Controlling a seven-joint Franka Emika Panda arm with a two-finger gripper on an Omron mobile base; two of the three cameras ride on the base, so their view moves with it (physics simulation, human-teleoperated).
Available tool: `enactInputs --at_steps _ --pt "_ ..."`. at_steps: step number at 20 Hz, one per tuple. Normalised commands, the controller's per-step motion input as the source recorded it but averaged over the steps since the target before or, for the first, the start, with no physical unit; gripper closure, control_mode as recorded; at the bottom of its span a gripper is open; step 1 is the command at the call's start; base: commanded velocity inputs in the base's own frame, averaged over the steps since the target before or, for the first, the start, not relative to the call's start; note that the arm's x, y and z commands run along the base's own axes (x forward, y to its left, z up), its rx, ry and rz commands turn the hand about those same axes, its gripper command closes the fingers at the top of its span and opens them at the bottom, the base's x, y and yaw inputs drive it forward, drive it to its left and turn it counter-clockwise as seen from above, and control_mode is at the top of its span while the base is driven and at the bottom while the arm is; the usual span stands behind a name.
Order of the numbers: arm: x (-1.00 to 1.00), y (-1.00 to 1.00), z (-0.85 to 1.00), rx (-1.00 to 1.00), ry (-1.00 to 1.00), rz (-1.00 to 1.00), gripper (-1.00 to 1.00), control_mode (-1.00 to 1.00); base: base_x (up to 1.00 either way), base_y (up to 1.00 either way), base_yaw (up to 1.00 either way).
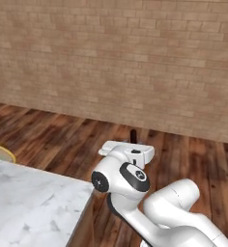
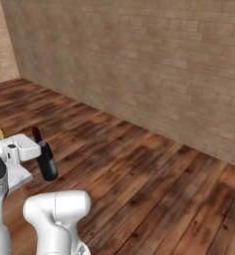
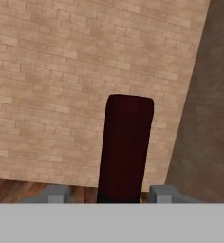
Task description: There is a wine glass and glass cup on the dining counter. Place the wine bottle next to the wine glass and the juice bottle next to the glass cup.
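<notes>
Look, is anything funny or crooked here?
Yes, one thing. The wine bottle is up in the air over the wooden floor, not standing on anything. The gripper holds it at the side, and it leans a little. A corner of the dining counter sits nearby. Nothing looks spilled or broken.

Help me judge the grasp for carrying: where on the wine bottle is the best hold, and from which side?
Probably the wide straight body of the wine bottle, jaws closing from the side: the gripper holds it upright there now, slim capped neck rising free above.
</notes>
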Motion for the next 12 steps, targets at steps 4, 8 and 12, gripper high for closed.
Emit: enactInputs --at_steps 4,8,12 --pt "0.00 0.00 0.00 0.00 0.00 0.00 1.00 1.00 0.56 -0.47 0.17" --pt "0.00 0.00 0.00 0.00 0.00 0.00 1.00 1.00 0.55 -0.44 0.25" --pt "0.00 0.00 0.00 0.00 0.00 0.00 1.00 1.00 0.52 -0.39 0.36"
